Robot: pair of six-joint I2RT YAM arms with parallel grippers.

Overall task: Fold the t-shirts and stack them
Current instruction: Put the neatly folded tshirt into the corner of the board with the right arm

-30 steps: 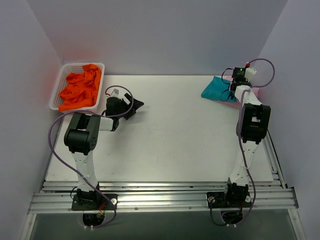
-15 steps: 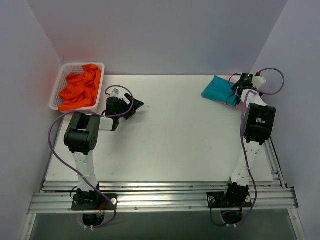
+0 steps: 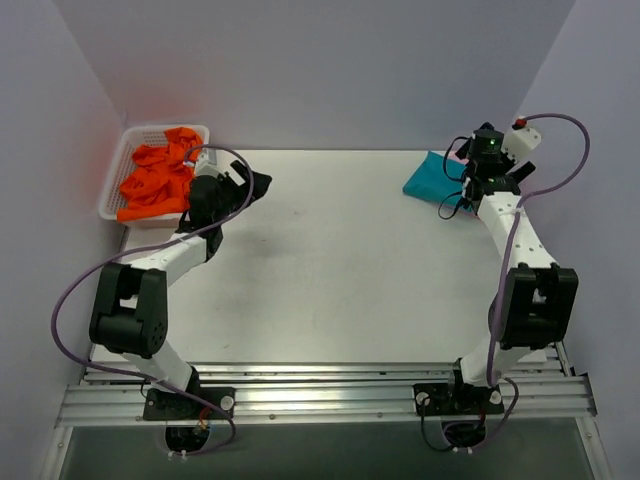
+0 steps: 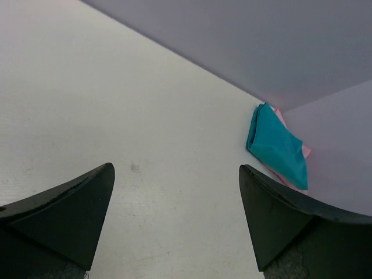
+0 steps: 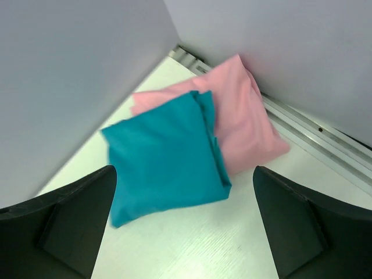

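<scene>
Left gripper (image 4: pixel 175 168) first: its two dark fingers (image 4: pixel 70 209) are spread wide with nothing but bare table (image 4: pixel 104 116) between them. It grips nothing and touches nothing. From above it hangs just beside the right side of the white basket (image 3: pixel 165 129), pointed out across the table towards the far right corner. Its arm reaches up the left side with the purple cable looping off it.

Over to the right gripper (image 5: pixel 183 171), and it's the same story: fingers splayed apart at the bottom corners of its wrist view, and no cloth pinched between them. It hovers over the folded stack in the far right corner, and neither finger appears to be on the fabric.

That stack is the teal shirt (image 5: pixel 163 157), folded into a rough square, lying on top of the pink shirt (image 5: pixel 244 116). The teal covers the pink only in part. The pink pokes out on the side nearest the wall and runs close to the metal rail (image 5: pixel 314 136) at the table's edge. Both sit tight in the corner where the walls meet.

The orange shirts (image 3: pixel 160 180) are crumpled in a heap inside the basket at the far left corner, unfolded, some cloth riding up over the rim. The middle of the table lies open between the two arms.
</scene>
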